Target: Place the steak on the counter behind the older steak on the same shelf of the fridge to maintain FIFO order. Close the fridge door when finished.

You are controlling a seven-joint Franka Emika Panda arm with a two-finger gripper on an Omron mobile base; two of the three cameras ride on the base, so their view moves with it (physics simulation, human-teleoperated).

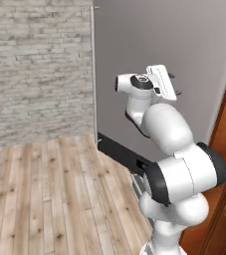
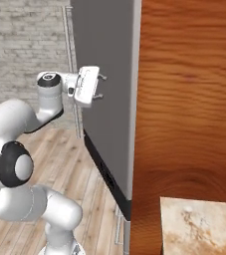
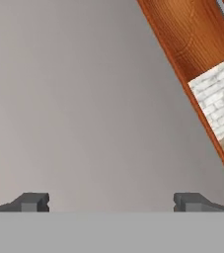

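1. A pale grey brick wall (image 1: 35, 69) stands at the far left of the left base view, above a light wooden plank floor (image 1: 50, 199).
2. Next comes the fridge door (image 1: 184, 50), a tall flat dark-grey panel with a black strip (image 1: 122, 155) along its bottom; its smooth outer face is turned toward the cameras.
3. The two-finger gripper (image 1: 174, 84) on the white arm is raised at mid-height of the door and points its small dark tips at the grey face; whether the tips touch the panel cannot be told.
4. In the hand view the fingertips (image 3: 32, 201) stand wide apart with nothing between them, and the flat grey door face lies straight ahead.
5. Right of the door, in the right base view, a tall brown wooden cabinet panel (image 2: 189, 99) stands just beside the door's edge.
6. At the lower right a corner of the counter (image 2: 199, 226), beige marbled stone with rusty brown streaks, is bare where it shows.
7. The bright red-pink steak is hidden from all three cameras, so its place cannot be told.
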